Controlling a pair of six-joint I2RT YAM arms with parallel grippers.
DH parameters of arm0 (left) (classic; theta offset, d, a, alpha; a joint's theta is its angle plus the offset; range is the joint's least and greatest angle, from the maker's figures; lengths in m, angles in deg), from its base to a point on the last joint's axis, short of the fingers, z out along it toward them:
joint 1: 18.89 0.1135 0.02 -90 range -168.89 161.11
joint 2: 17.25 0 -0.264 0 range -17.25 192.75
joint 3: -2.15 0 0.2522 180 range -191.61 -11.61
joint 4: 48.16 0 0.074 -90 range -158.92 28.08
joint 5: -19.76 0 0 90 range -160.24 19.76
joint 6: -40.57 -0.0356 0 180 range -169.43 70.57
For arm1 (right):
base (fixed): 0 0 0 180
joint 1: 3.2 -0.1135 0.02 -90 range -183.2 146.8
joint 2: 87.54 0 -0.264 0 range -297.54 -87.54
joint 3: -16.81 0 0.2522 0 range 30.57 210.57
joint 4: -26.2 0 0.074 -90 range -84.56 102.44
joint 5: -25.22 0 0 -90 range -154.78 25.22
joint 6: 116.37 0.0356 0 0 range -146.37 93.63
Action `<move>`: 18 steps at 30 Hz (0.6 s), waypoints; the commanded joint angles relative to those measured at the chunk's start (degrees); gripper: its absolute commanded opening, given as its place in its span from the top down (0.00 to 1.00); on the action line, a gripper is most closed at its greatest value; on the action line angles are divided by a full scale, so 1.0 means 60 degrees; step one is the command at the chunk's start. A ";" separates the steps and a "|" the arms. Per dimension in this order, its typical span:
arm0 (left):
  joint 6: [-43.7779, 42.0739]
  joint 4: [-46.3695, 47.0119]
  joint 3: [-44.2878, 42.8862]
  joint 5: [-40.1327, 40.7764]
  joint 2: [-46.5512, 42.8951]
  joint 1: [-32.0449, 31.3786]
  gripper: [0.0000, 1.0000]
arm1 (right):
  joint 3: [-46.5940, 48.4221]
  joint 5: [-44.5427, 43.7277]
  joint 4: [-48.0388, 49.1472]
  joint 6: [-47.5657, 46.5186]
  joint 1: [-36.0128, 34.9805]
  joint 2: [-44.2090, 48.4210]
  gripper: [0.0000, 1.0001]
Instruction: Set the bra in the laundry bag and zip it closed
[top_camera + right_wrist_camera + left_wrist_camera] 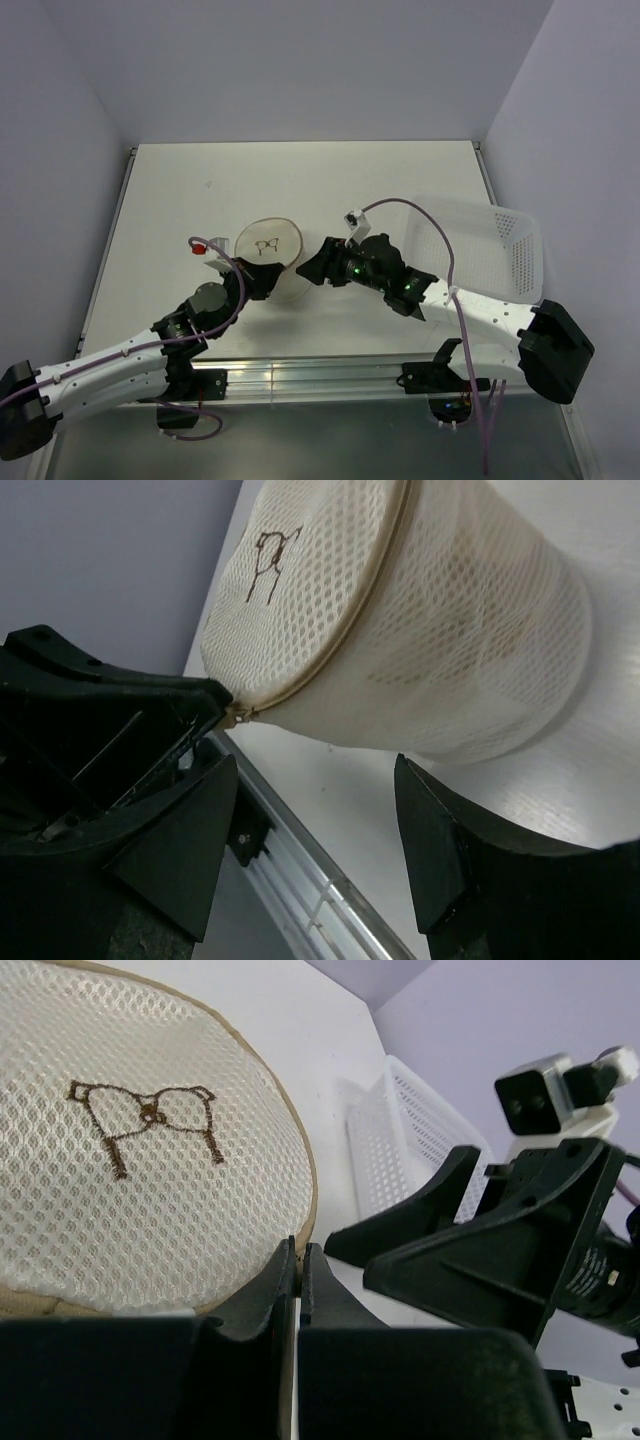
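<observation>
The laundry bag (268, 245) is a round white mesh drum with tan trim and a brown bra emblem on its lid (130, 1140). It stands on the table between both grippers. The bra is not in open view; only a faint yellowish tint shows through the mesh wall (470, 630). My left gripper (298, 1255) is shut at the bag's near rim, pinching the zipper pull (236, 713) on the tan trim. My right gripper (315, 770) is open, its fingers (440, 840) spread just short of the bag's side wall, touching nothing.
A white perforated plastic basket (480, 245) sits at the right, behind the right arm, and also shows in the left wrist view (400, 1130). The metal rail (300, 880) runs along the table's near edge. Purple walls close in three sides.
</observation>
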State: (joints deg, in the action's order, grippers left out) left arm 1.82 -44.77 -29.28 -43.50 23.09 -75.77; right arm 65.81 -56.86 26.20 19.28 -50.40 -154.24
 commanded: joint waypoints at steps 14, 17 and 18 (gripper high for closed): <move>0.0087 0.0936 -0.0131 -0.0443 -0.0043 -0.0070 1.00 | 0.0804 -0.1057 0.1927 0.1327 -0.0190 -0.1232 0.53; 0.0087 0.0834 -0.0073 -0.0414 -0.0189 -0.0070 1.00 | 0.0908 -0.1246 0.1823 0.1313 -0.0190 -0.1408 0.62; 0.0087 0.0819 -0.0072 -0.0414 -0.0233 -0.0070 1.00 | 0.0937 -0.1276 0.1794 0.1298 -0.0161 -0.1423 0.77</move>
State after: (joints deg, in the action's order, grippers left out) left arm 2.21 -42.52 -29.30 -45.14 23.07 -75.88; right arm 68.31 -62.28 35.10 26.60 -51.49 -162.54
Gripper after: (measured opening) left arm 0.060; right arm 0.338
